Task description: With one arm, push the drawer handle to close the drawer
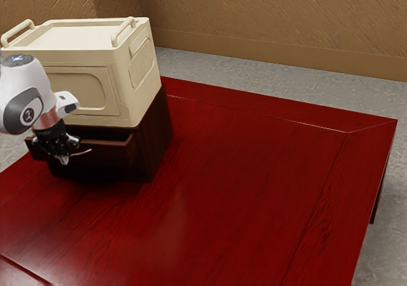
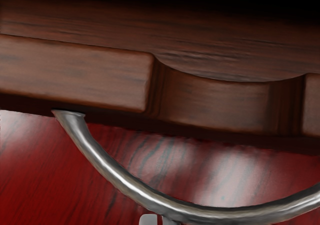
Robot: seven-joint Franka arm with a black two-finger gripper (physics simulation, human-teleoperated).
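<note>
My gripper (image 1: 63, 160) is low in front of the dark wooden drawer (image 1: 113, 147), its fingers together, at the curved metal handle (image 1: 82, 152). The drawer stands partly pulled out of its dark cabinet (image 1: 152, 140). In the wrist view the drawer front (image 2: 75, 72) has a scooped notch in its upper edge, and the silver handle (image 2: 117, 177) bows outward from it. The tips of my gripper (image 2: 159, 220) show close together at the handle's outer curve. Whether they press on it cannot be told.
A cream storage box (image 1: 95, 51) with raised handles sits on top of the cabinet. Both stand on a glossy red wooden table (image 1: 235, 190), whose far edge runs toward the exterior view's right. A brown wall (image 1: 273, 19) rises behind.
</note>
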